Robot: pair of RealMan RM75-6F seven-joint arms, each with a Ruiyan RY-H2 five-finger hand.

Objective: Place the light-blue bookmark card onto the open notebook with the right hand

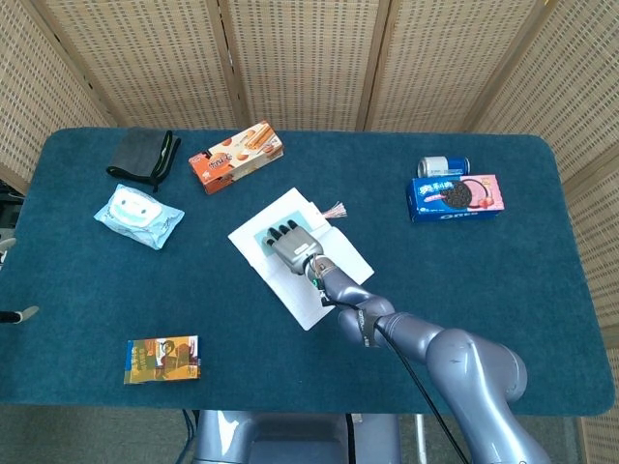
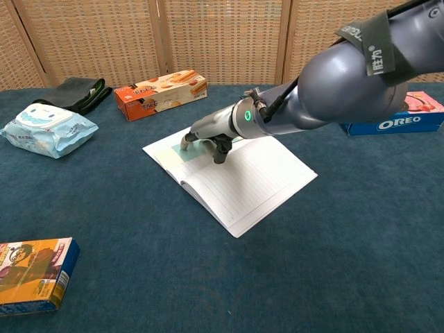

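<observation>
— From the head view, where is the card?
— The light-blue bookmark card (image 1: 263, 242) lies on the open notebook (image 1: 300, 256), at ten o'clock of my right hand (image 1: 293, 246). My fingers (image 1: 282, 232) are a little apart over it, gripping nothing.
— And the chest view?
— My right hand (image 2: 208, 133) is palm-down on the card (image 2: 189, 152), on the notebook's (image 2: 239, 177) far page. My left hand shows nowhere.

bright, even light; sharp focus
</observation>
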